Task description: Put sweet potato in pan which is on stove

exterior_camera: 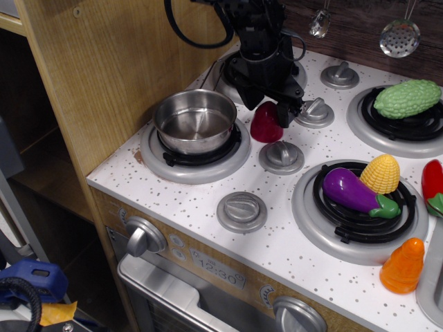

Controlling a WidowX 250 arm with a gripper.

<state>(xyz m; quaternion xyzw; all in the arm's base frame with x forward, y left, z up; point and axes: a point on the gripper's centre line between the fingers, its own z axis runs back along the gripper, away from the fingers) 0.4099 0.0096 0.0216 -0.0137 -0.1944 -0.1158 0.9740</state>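
Observation:
The sweet potato [264, 126], a small glossy dark-red toy, stands on the white speckled stove [208, 190] just right of the pan. The pan [195, 121], a shiny steel pot, sits empty on the front-left burner. My black gripper [267, 105] hangs right over the sweet potato, whose top shows between the fingers. One finger [285, 112] reaches down at the potato's right side; the other is behind its upper left. The jaws look open around the potato, not closed on it.
Grey knobs [282, 156] stand around the potato. A purple eggplant [354, 191] and corn [381, 173] lie on the front-right burner, a green gourd [408, 98] at the back right, an orange cone [403, 266] at the front. A wooden wall [104, 69] stands left of the pan.

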